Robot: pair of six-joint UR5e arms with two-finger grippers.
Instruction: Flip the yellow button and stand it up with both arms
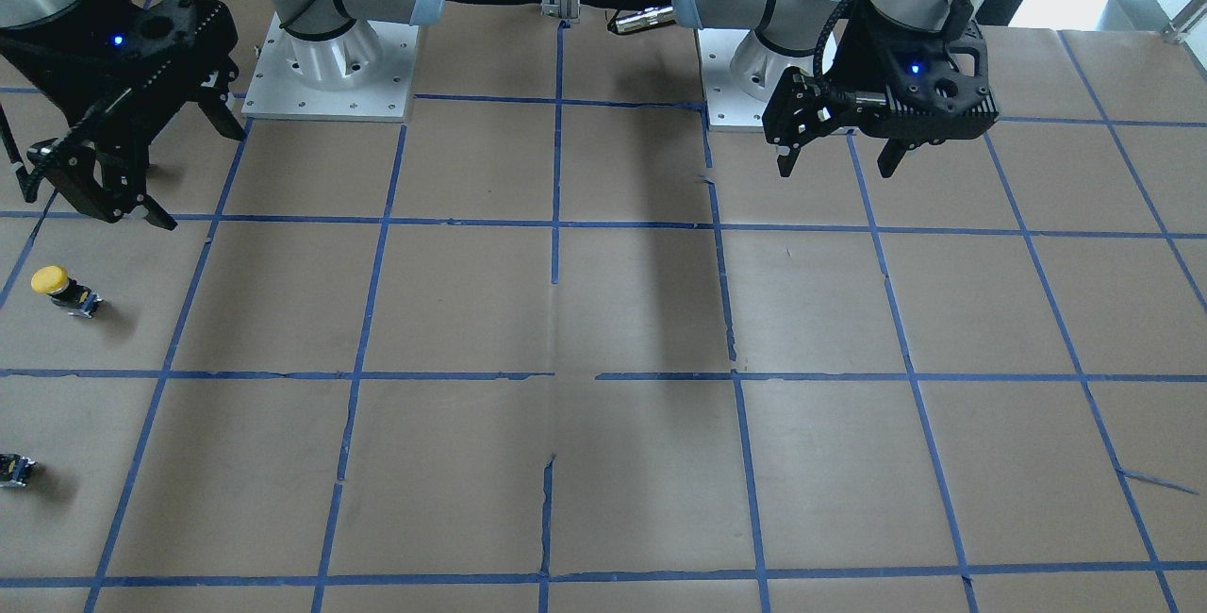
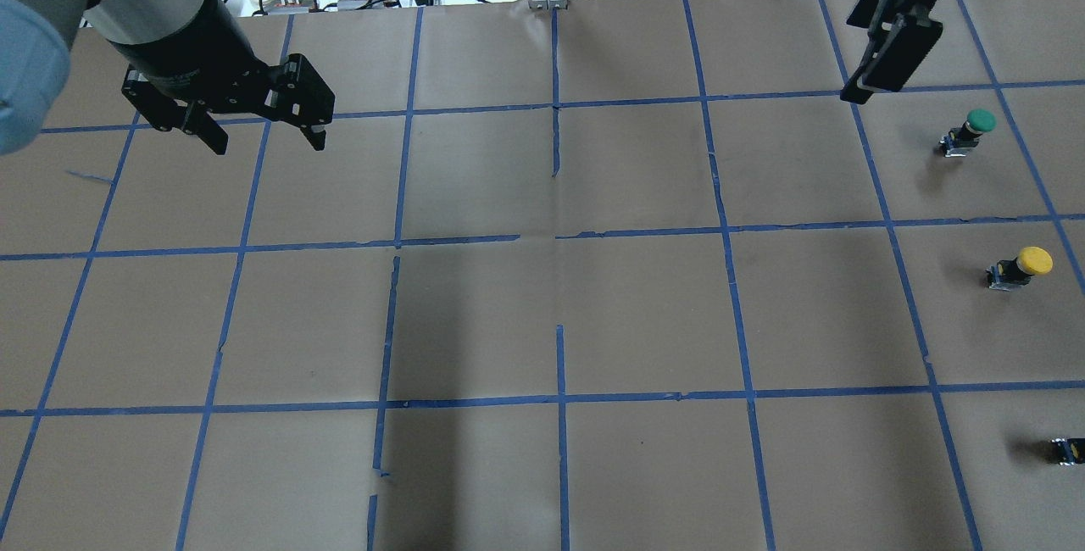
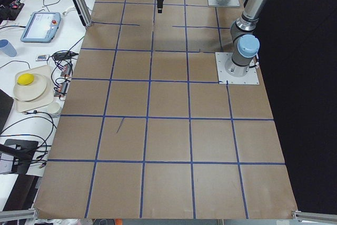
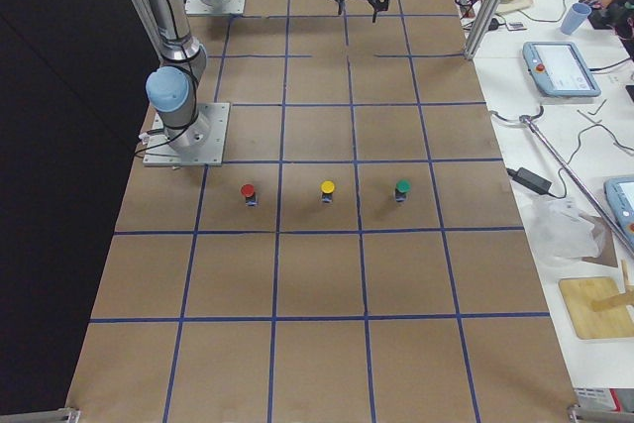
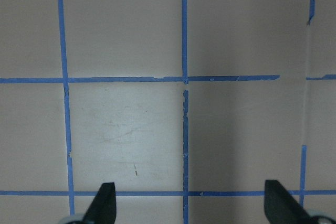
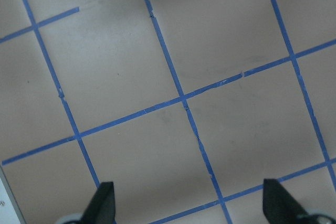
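Observation:
The yellow button [image 2: 1021,266] stands cap up on the paper-covered table [image 2: 542,322] at its right end; it also shows in the front view [image 1: 62,290] and the right side view [image 4: 327,189]. My right gripper [image 1: 193,174] is open and empty. It hangs above the table, beyond the button and apart from it, and looks edge-on in the overhead view [image 2: 886,51]. My left gripper [image 2: 268,142] is open and empty above the table's left half, far from the button; it also shows in the front view [image 1: 835,165]. Both wrist views show only taped paper between open fingertips [image 5: 107,203] [image 6: 105,203].
A green-capped button [image 2: 968,130] stands beyond the yellow one. A red-capped button [image 4: 248,191] stands nearer the robot; overhead only its dark block [image 2: 1068,449] shows at the edge. Blue tape lines grid the paper. The arm bases [image 1: 330,66] stand at the robot's edge.

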